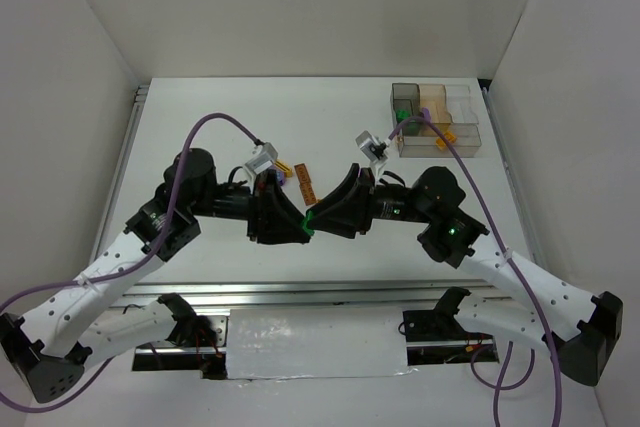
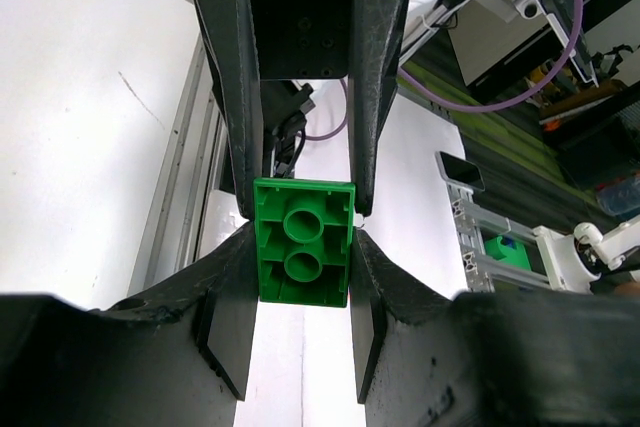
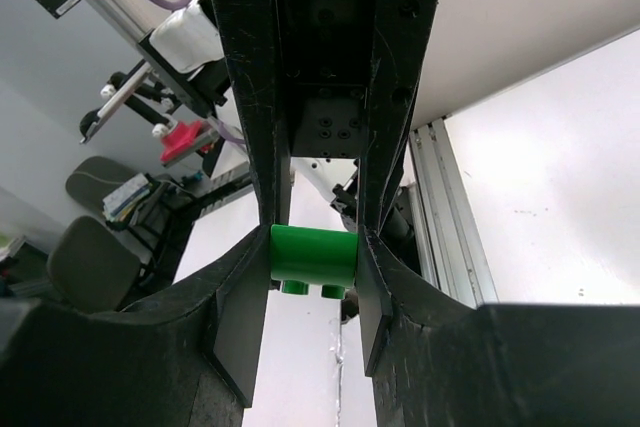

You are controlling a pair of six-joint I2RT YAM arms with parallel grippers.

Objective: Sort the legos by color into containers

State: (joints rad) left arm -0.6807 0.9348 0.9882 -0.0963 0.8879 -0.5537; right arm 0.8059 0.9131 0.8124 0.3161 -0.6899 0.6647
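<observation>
1. The left gripper (image 2: 300,282) is closed on a green brick (image 2: 303,255), its two fingers pressed against the brick's sides. The brick's hollow underside faces this wrist camera.
2. The right gripper (image 3: 313,277) is also clamped shut on the same green brick (image 3: 314,257), and from its wrist the studs point downward.
3. From above, the two grippers meet nose to nose over the middle of the table (image 1: 200,117). The green brick (image 1: 309,222) is pinched between them, above the surface and well apart from the tray.
4. The tray (image 1: 478,143) sits at the far right corner of the table, with a back row of three compartments and a longer one in front.
5. The smoky back-left compartment holds a second green brick (image 1: 403,114).
6. The middle back compartment looks tan; what lies in it cannot be told. The back-right one is clear-walled and its contents cannot be made out.
7. Two orange bricks (image 1: 438,144) lie near each other in the front compartment.
8. An orange-brown brick (image 1: 303,183) lies loose on the table, just beyond the joined grippers.
</observation>
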